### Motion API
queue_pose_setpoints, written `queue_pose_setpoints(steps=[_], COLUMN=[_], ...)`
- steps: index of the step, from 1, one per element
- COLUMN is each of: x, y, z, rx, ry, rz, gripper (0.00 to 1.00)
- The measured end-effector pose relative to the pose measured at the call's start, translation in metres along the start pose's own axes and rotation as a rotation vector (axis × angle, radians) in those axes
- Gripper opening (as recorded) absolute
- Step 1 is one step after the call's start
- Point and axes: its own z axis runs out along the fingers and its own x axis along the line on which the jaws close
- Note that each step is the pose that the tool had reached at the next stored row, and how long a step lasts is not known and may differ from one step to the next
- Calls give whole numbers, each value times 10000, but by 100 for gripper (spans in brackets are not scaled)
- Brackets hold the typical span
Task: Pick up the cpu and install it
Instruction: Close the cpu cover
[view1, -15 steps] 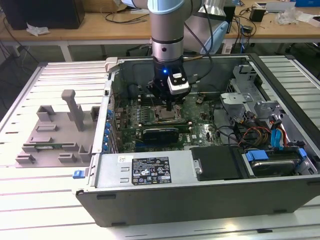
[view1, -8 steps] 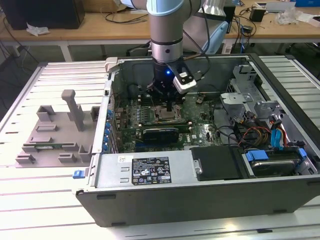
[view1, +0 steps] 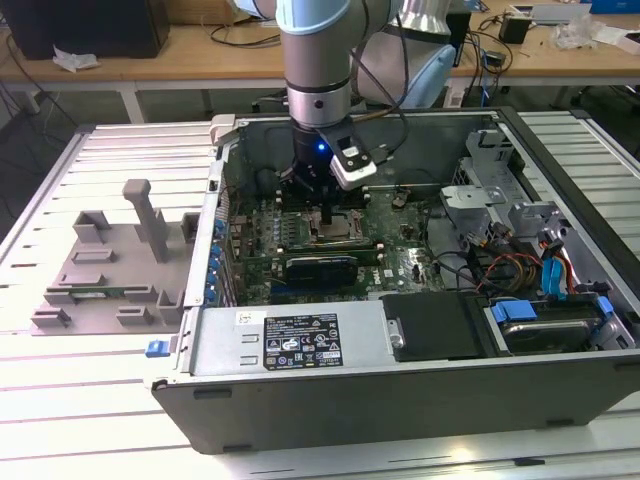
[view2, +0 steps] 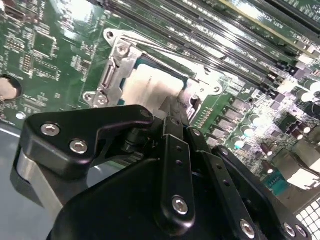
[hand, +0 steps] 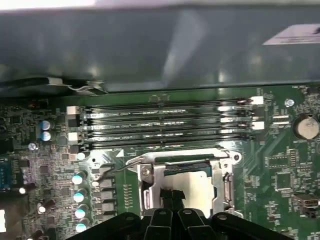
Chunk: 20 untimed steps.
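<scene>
Item: one arm, reaching down into an open computer case (view1: 400, 400) that lies on a slatted metal worktop (view1: 60, 400). The gripper (view1: 333, 215) stands over the socket (view2: 117, 65) on the green motherboard (view1: 400, 225), toward the board's middle. Fingers (view2: 174, 125): drawn close together, narrow, their dark tips meeting at the cpu's near edge in both wrist views; whether they rest on it or hang just above it cannot be told. Item: the cpu (view2: 147, 87), a flat square with a silvery-white top, lying inside the socket's metal frame (hand: 150, 182), its pale face showing beyond the gripper (hand: 173, 196) in the first wrist view. Item: four long memory slots (hand: 165, 125), running parallel just beside one edge of the socket. Item: a round coin battery (hand: 306, 126), set on the board well apart from the socket. Item: a grey plastic fixture tray (view1: 100, 265) with upright posts, on the worktop outside the case, against the case wall at the exterior view's left.
</scene>
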Motion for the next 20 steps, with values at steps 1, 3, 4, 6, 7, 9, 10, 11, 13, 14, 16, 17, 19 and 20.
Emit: queue_pose_setpoints(steps=[1, 3, 4, 6, 7, 9, 10, 11, 13, 14, 16, 17, 19, 20], x=[23, 92, 112, 126, 131, 133, 134, 131, 119, 113, 82, 27, 17, 16], y=[-1, -4, -5, -6, -6, -6, -6, -6, -5, -5, -3, 1, 2, 3], z=[15, 42, 53, 61, 65, 77, 83, 86, 89, 90, 92, 97, 97, 83], rx=[1, 0, 0, 1, 1, -2, -2, -5, -7, -7, -9, -11, -12, -18], ry=[1, -1, 0, 1, 1, 0, -1, 0, -1, -2, -1, -6, -5, -10], rz=[0, 0, -1, 0, -2, -37, -84, -104, -133, -143, -176, -200, -206, -206], gripper=[11, 11, 11, 11, 11, 11, 11, 11, 11, 11, 11, 11, 11, 11])
